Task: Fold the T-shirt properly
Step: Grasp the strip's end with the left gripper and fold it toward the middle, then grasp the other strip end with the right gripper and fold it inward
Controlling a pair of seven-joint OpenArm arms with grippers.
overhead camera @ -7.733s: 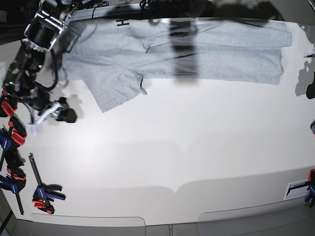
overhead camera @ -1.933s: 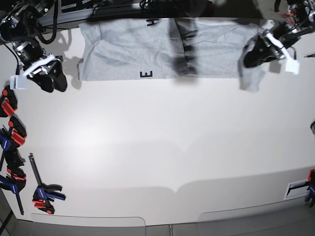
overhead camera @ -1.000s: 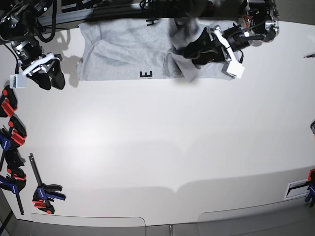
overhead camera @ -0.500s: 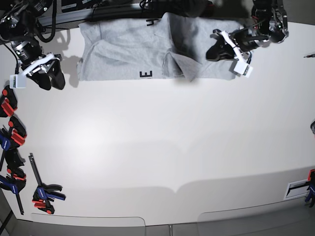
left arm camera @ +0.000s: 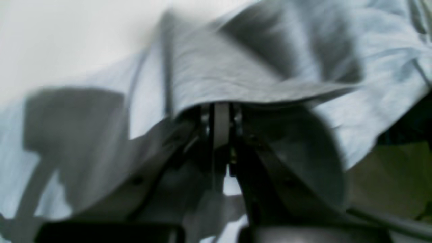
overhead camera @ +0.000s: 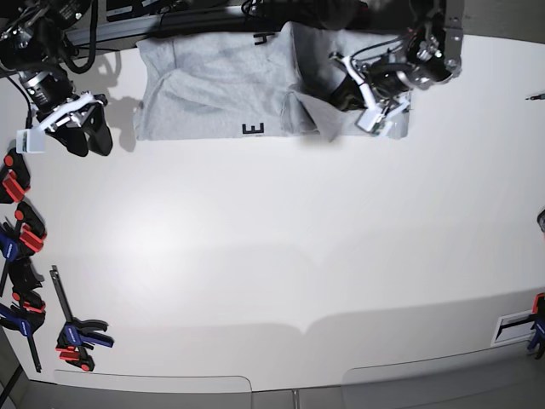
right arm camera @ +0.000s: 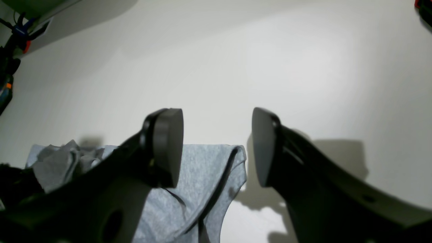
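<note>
- The tabletop [overhead camera: 281, 256] is wide and white, with the T-shirt at its far edge and clamps [overhead camera: 72, 334] lying at one side, well apart from the work.
- The T-shirt [overhead camera: 221, 85] lies partly folded along the far edge, black lettering showing at its near hem, and one loose flap is raised near the middle.
- The left tool [overhead camera: 362, 98] sits over the shirt's loose end; its wrist view shows the tips pressed together with grey cloth draped over them, but it is not holding the T-shirt [left arm camera: 236, 67].
- The right tool [overhead camera: 72, 128] hangs released beside the shirt's other end, holding nothing, its tips spread above the tabletop [right arm camera: 303, 60].
- To fold well, the loose flap should probably be carried low and level across the shirt, keeping the edge taut so it lands square on the layer beneath.
- The right tool could pin the far end to stop the cloth dragging.
</note>
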